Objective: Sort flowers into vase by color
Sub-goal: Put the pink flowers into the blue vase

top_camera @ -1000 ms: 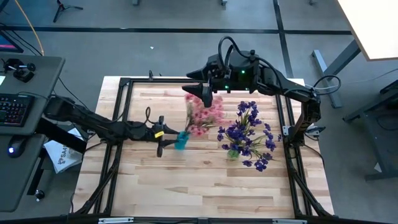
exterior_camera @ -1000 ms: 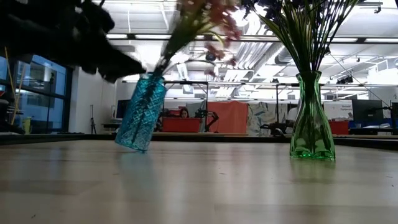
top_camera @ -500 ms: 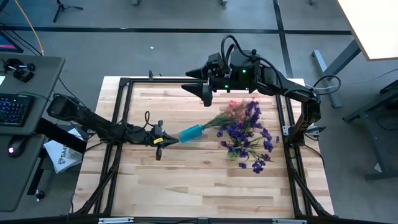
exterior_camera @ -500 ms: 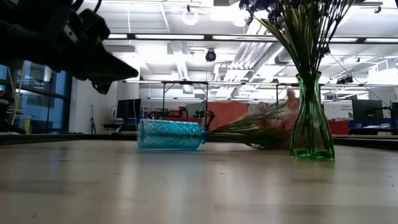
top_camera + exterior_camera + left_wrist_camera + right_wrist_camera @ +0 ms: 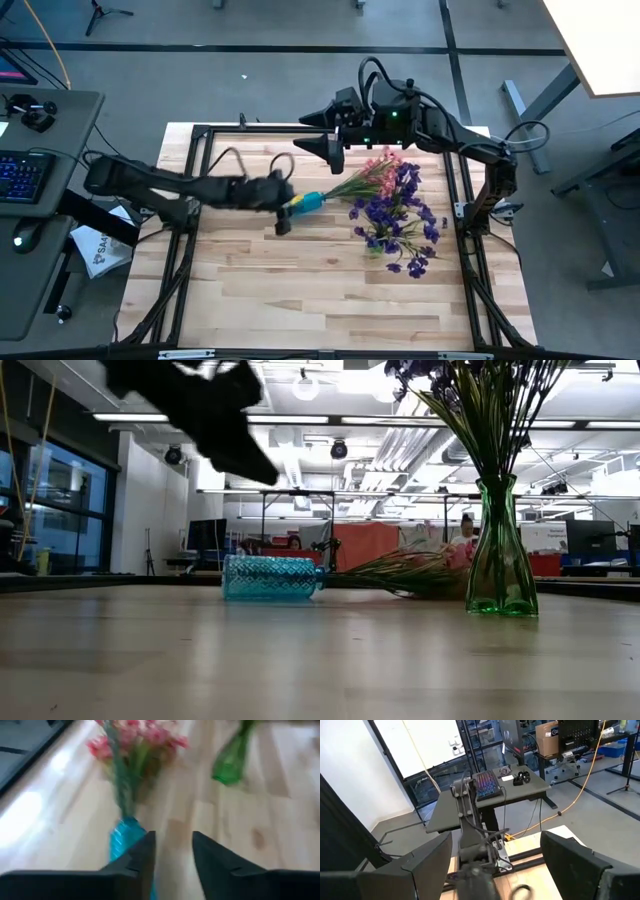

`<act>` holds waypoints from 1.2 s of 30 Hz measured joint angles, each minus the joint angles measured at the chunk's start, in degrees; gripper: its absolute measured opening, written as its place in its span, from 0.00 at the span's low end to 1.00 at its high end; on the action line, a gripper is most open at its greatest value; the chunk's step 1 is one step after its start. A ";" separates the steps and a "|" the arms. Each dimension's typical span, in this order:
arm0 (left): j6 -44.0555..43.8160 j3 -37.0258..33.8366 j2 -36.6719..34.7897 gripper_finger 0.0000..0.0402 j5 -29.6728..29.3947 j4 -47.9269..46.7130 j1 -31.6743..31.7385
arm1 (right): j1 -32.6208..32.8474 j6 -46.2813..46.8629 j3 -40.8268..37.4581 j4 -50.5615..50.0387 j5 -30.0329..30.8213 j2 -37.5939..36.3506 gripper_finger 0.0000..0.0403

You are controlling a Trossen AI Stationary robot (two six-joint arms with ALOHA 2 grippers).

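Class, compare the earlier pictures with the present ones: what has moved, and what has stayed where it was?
The textured blue glass vase holding the pink flowers has toppled from tilted to flat on the wooden table. The left pincer, open, has swung over it. The green glass vase of purple flowers and the right pincer stayed put.

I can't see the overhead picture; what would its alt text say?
A blue vase lies tipped over on a wooden table, its pink flowers spilling toward a bunch of purple flowers. The left end effector hovers beside the fallen vase; the right end effector waits, open, near the far edge.
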 joint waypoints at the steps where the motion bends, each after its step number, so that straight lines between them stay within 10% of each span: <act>1: 1.02 2.27 1.21 0.32 0.80 -1.80 1.45 | 0.00 -0.20 0.00 0.05 0.00 -0.17 0.74; 19: 2.76 39.89 35.70 0.66 15.84 -31.49 14.89 | -0.45 -2.76 0.02 -1.22 -0.91 -3.19 0.74; 36: 6.64 44.94 43.95 0.66 16.12 -38.20 14.82 | -0.45 -0.65 0.02 -2.09 -0.83 -3.19 0.74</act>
